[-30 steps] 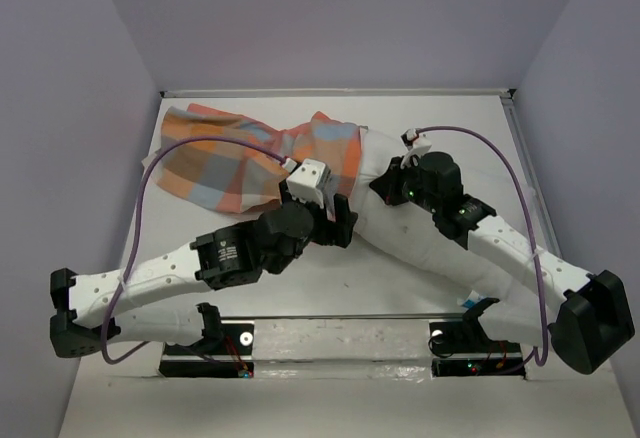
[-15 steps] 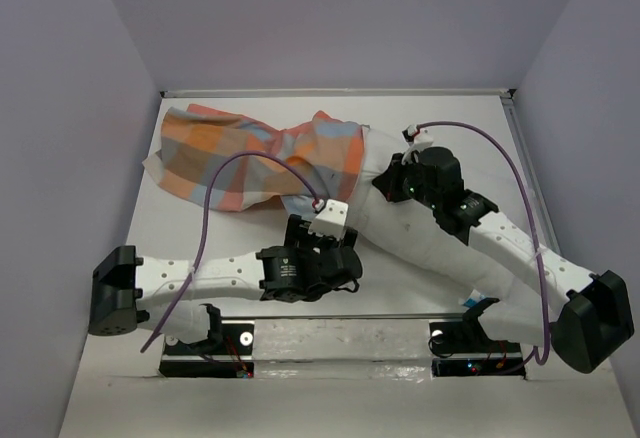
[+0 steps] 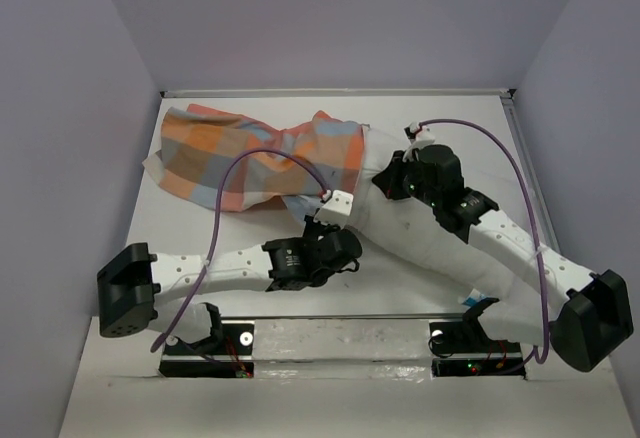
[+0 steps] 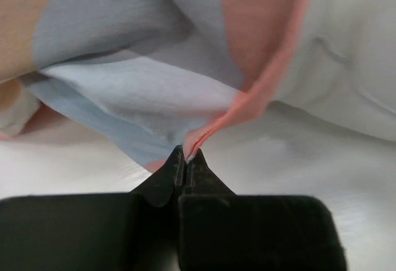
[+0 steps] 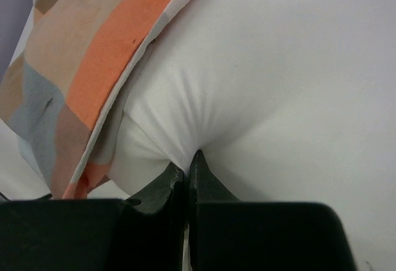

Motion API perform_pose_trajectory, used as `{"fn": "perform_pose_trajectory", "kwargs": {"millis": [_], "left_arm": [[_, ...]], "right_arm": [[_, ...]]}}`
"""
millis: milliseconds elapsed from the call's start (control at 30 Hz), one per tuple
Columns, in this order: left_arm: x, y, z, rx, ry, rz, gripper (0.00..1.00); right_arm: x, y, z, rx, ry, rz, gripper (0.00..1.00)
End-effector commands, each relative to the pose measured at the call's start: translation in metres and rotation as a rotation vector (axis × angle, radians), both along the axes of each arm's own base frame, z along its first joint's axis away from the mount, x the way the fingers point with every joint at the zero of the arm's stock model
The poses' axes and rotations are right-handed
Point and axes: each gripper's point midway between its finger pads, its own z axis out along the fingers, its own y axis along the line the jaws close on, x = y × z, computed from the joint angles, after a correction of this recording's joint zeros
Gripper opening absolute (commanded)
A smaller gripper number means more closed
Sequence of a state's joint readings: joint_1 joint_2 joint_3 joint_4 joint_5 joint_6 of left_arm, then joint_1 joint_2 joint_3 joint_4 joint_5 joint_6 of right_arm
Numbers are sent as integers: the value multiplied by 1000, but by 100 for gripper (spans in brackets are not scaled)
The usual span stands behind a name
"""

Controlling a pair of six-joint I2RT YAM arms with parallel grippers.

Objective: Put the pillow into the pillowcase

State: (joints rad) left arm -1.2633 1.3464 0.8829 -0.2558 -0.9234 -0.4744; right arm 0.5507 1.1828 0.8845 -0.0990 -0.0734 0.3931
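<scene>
The left arm (image 3: 220,263) lies low along the counter (image 3: 190,228), left pincer (image 4: 185,154) clamped on the pillowcase (image 4: 124,79) hem; the right arm (image 3: 500,243) reaches diagonally, right pincer (image 5: 186,161) pinching the puckered white pillow (image 5: 278,67).

The worktop (image 3: 190,233) is a white, flat surface, bounded by pale walls (image 3: 90,108) at the left, far and right sides. The checked pillowcase (image 3: 225,158) is laid crumpled on the far-left area. The white pillow (image 3: 405,236) is laid diagonally from the centre toward the near-right edge; its far end is overlapped by the pillowcase edge.
</scene>
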Motion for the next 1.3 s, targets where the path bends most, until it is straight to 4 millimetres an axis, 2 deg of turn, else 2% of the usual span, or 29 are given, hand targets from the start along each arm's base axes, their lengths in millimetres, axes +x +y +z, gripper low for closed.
{"fn": "perform_pose_trajectory", "kwargs": {"millis": [0,67,167,233,267,300,333,400,433,533,567,600,633,667,700,733,767,833,900,933,967,1000,1033,1067,1100,1133,1167,1200,1267], "left_arm": [[-33,-82,78,-394,5,-267,0],[-65,-125,109,-584,43,-447,0],[-88,-148,134,-724,72,-562,0],[-89,-137,132,-755,80,-533,0],[-90,-135,119,-743,98,-523,0],[-86,-121,121,-766,83,-481,0],[-81,-104,111,-781,91,-430,0],[-77,-86,101,-793,99,-385,0],[-72,-75,86,-781,107,-350,0],[-72,-67,87,-844,123,-355,0],[-69,-72,96,-875,111,-372,0],[-72,-85,90,-852,136,-407,0],[-71,-97,107,-858,121,-438,0],[-79,-119,99,-831,160,-494,0],[-85,-132,106,-841,167,-539,0],[-92,-143,111,-839,166,-588,0],[-109,-160,126,-874,173,-664,0],[-121,-167,134,-903,179,-718,0],[-126,-163,124,-940,218,-718,0],[-127,-157,104,-931,253,-687,4],[-125,-150,100,-938,258,-662,17],[-124,-144,94,-939,271,-645,35],[-125,-137,81,-924,288,-628,74],[-125,-128,73,-897,304,-605,88],[-122,-115,88,-936,279,-580,99],[-120,-98,101,-953,258,-559,99],[-120,-96,96,-928,270,-552,99],[-120,-83,122,-979,232,-557,99],[-122,-63,159,-1032,191,-577,99]], "right_arm": [[10,2,123,307,-284,-70,0],[12,-15,150,382,-358,-164,0],[6,-43,179,415,-453,-299,0],[-1,-61,193,426,-500,-366,0],[-4,-64,197,427,-514,-366,0],[-7,-74,200,433,-531,-407,0],[-14,-82,206,448,-561,-422,0],[-19,-91,208,452,-576,-448,0],[-21,-92,211,458,-581,-444,0],[-18,-54,202,476,-523,-305,0],[-27,-20,193,486,-485,-212,0],[-15,9,171,449,-447,-200,0],[-12,31,155,369,-444,-175,0],[-11,55,153,346,-422,-140,0],[-9,76,138,356,-363,-81,0],[-1,90,112,320,-323,-65,0],[0,94,105,325,-323,-57,0],[2,95,96,312,-309,-63,0],[0,92,97,307,-315,-60,0],[-3,89,104,315,-325,-57,0],[-5,88,101,302,-316,-56,0],[-6,86,101,299,-314,-54,0],[-9,85,95,290,-304,-48,0],[-11,84,91,284,-294,-41,0],[-16,82,77,262,-260,-36,0],[-19,80,68,248,-237,-30,0],[-22,80,63,245,-227,-19,0],[-28,80,58,241,-209,7,0],[-35,77,41,195,-168,23,17]]}}
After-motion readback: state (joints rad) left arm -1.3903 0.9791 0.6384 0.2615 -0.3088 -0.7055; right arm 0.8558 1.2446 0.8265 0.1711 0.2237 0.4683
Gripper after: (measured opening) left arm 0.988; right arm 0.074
